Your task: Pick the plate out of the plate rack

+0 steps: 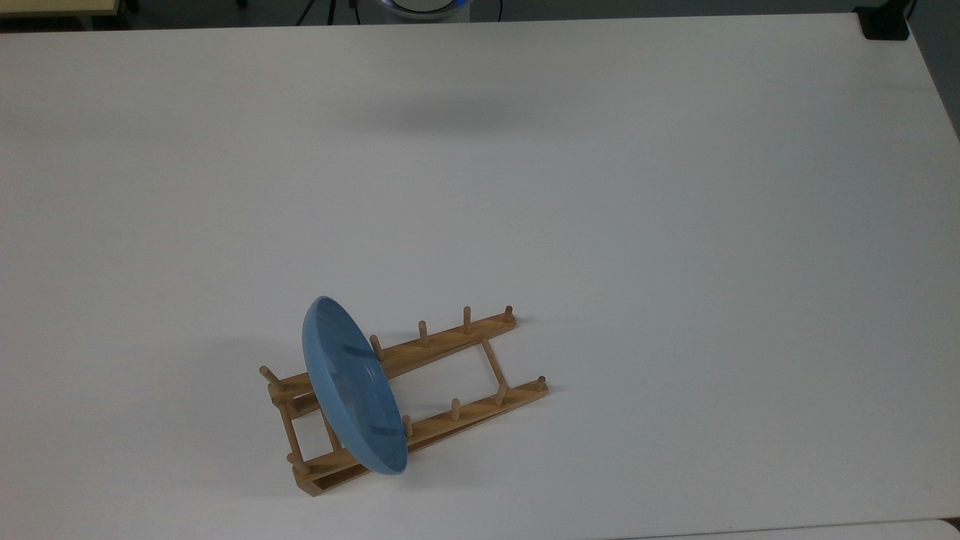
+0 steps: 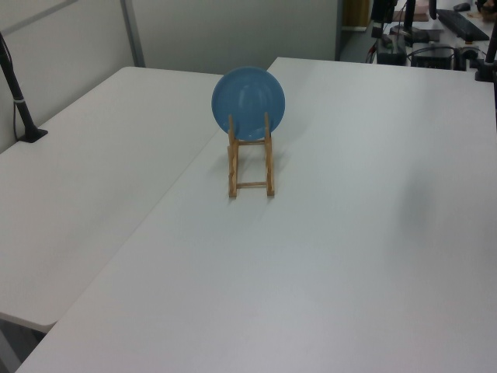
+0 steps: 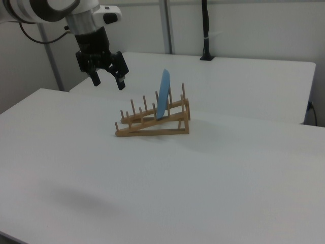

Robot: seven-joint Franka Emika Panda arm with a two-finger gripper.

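Observation:
The light-blue plate [image 1: 352,386] stands on edge between the pegs near one end of the wooden plate rack [image 1: 457,409], leaning slightly. In the left view the plate [image 2: 248,101] faces the camera at the far end of the rack [image 2: 250,165]. In the right view the plate [image 3: 163,93] appears edge-on in the rack [image 3: 152,122]. My gripper [image 3: 107,81] hangs in the air to the right view's left of the rack, above the table, with its two black fingers spread open and nothing between them.
The rack sits on a wide white table [image 1: 600,187]. A second white table [image 2: 85,179] adjoins it at the left view's left. A black pole [image 3: 205,30] stands clamped at the far table's edge in the right view.

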